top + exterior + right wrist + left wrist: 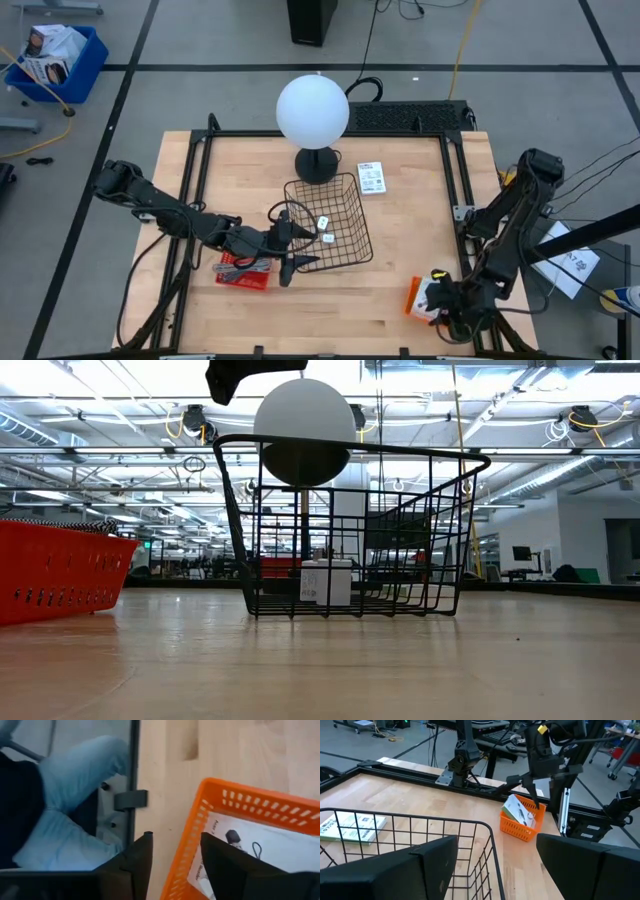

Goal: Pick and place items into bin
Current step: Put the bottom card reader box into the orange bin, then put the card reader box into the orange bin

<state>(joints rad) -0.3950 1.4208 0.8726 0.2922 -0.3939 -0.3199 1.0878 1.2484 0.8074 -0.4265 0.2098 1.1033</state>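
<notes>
The black wire bin [345, 243] stands mid-table and holds two tiny white blocks [322, 222] [328, 238]; one block [327, 582] shows through the wires in the low view. My left gripper [290, 245] [495, 845] hovers open over the bin's left rim [470, 823], holding nothing. My right gripper [447, 312] [175, 845] is open at the table's near right, its fingers on either side of the orange basket's wall [192, 845]. One white packet [371, 177] [350, 827] lies flat on the table beyond the bin. Another packet [250, 850] lies in the orange basket. Grey pieces show in the red basket; the teal pieces do not show.
A lamp with a white globe [313, 110] stands just behind the bin. A red basket [243, 270] [60, 575] sits left of the bin, under my left arm. The orange basket [422, 297] [522, 817] is at the near right edge. A person's leg [75, 795] shows beyond the table frame.
</notes>
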